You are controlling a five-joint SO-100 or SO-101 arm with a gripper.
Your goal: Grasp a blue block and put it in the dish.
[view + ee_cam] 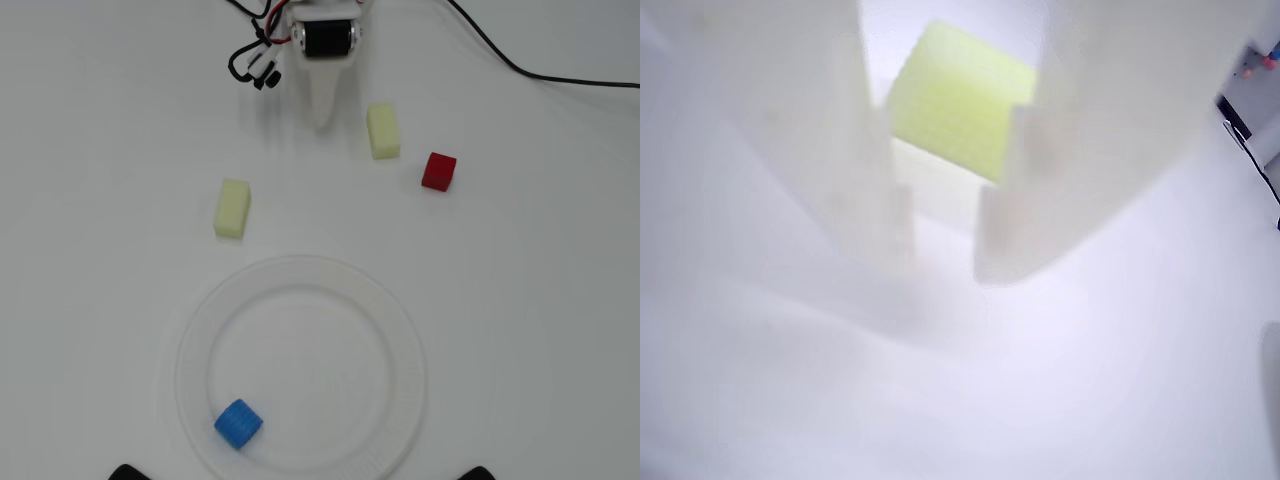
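Evidently the blue block [238, 423] already lay inside the dish [405, 340], well apart from the gripper [322, 118]. Any remaining step called only for a clean retreat, clear of the nearby yellow block [383, 131]. Arm drawn back, pointing down at the table; fingers slightly parted, holding nothing.

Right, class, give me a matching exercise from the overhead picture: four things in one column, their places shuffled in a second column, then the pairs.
Things:
1. blue block
2. red cube
3. white plate
4. black cable

Places:
A. top right corner of the table
B. lower middle of the table
C. right of a yellow block
D. inside the plate, lower left

Pairs: 1-D, 2-C, 3-B, 4-A
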